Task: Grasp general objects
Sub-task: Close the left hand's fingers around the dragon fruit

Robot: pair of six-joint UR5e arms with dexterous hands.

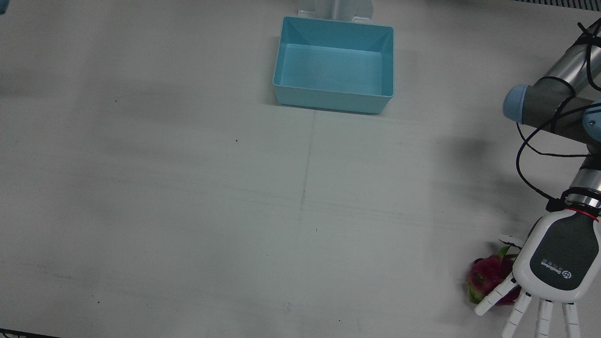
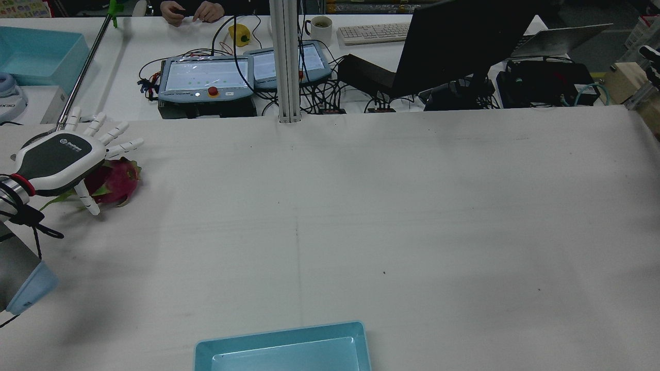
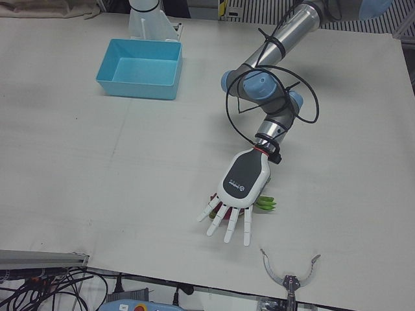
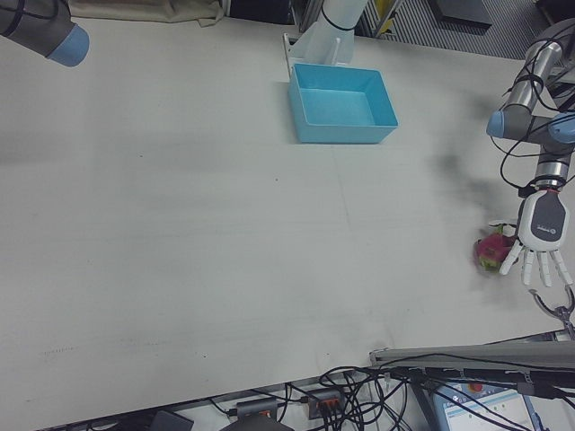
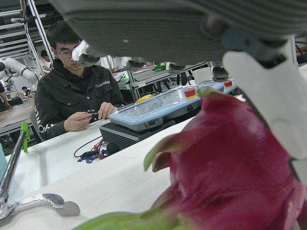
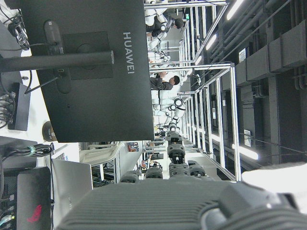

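A pink dragon fruit point(image 1: 486, 277) with green scales lies on the white table near the operators' edge, on my left arm's side. My left hand point(image 1: 554, 263) hovers just above it, palm down, with its fingers spread and holding nothing. The thumb reaches down beside the fruit. The rear view shows the fruit point(image 2: 116, 180) half covered by the hand point(image 2: 59, 157). In the left hand view the fruit point(image 5: 230, 177) fills the lower right, right under the palm. Of my right hand, the palm, fingertips and thumb show across the bottom of the right hand view.
A light blue bin point(image 1: 333, 101) stands empty at the robot's side of the table, near the middle. Metal tongs point(image 3: 290, 275) lie at the table's front edge close to the left hand. Teach pendants point(image 2: 206, 77) and a monitor point(image 2: 464, 41) stand beyond the table.
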